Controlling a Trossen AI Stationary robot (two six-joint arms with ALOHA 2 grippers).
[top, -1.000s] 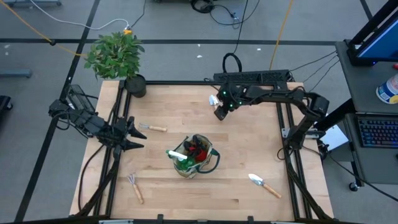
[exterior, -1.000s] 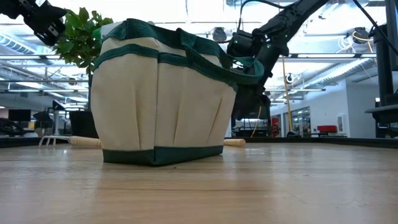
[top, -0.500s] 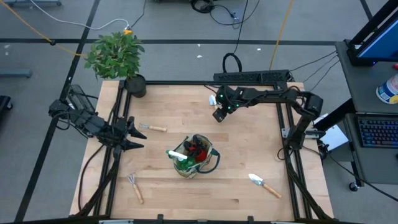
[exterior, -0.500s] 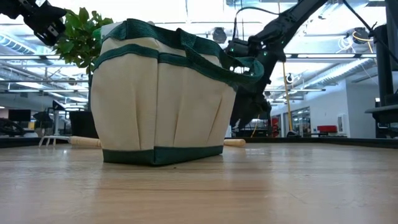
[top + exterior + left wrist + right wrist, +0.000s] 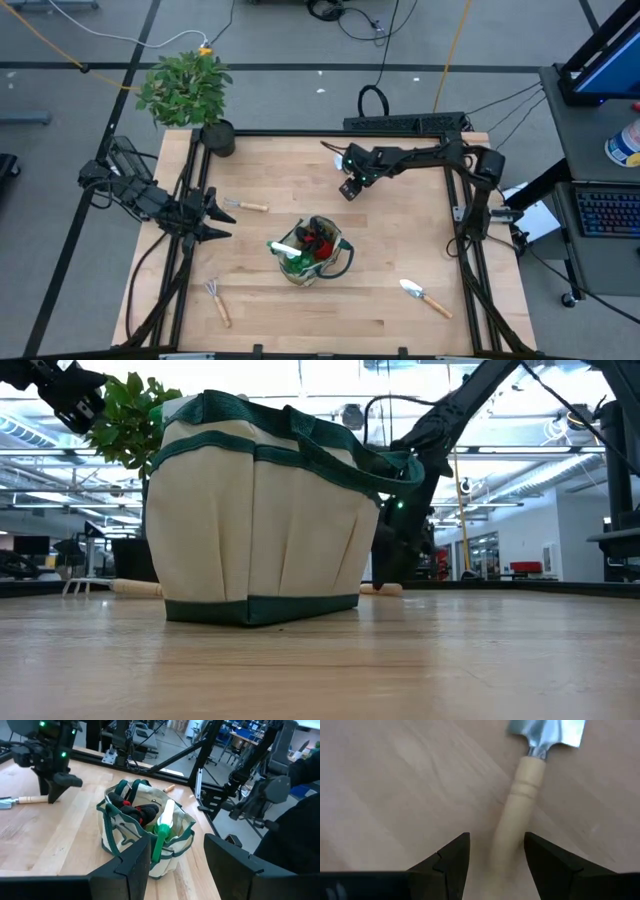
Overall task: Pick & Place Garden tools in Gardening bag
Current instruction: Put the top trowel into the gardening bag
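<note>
Two fingers of the right gripper (image 5: 495, 857) stand apart on both sides of a trowel's wooden handle (image 5: 517, 820), low over the table (image 5: 400, 220). The left gripper (image 5: 222, 216), jaws apart, waits at the left edge. The gardening bag (image 5: 312, 250) stands mid-table.

One camera looks straight down on the whole table (image 5: 380, 300) from well above. Another sits at tabletop height, very close to the bag (image 5: 255, 520), facing the room behind. The left wrist camera looks ahead past its fingers (image 5: 132, 867) at the same bag, farther off. The right wrist camera points down, close over a trowel (image 5: 522, 795) between its fingers (image 5: 451, 857).
</note>
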